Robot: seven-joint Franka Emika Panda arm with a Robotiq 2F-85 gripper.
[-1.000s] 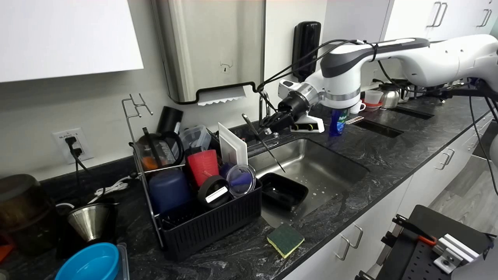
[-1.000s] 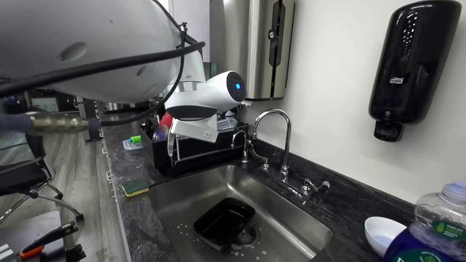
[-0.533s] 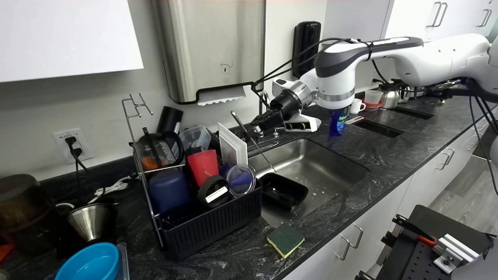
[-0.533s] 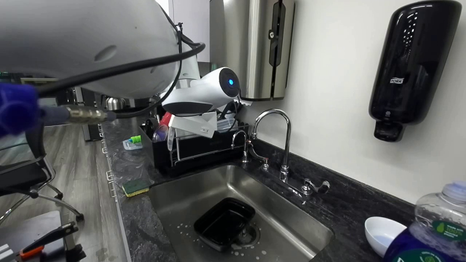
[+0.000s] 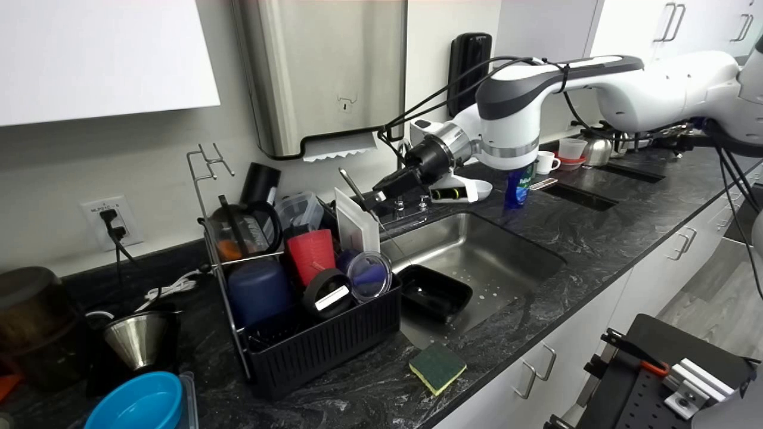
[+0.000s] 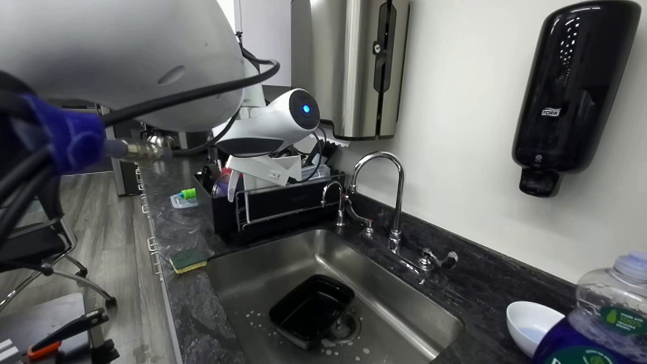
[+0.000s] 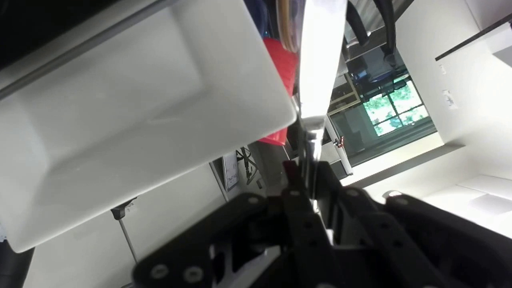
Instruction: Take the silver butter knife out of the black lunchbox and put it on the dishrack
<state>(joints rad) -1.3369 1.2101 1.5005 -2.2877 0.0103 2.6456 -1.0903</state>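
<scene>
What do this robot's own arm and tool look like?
The arm is white and rounded, with dark grey panels, a silver ring and black cables. In an exterior view a round black cap on it shows a blue light. The tool is black and angular, with slim fingers and round grey studs; a white housing sits beside it. No lettering is legible on either.

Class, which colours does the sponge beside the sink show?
The sponge is dark green on top, yellow below, clearest in an exterior view.
</scene>
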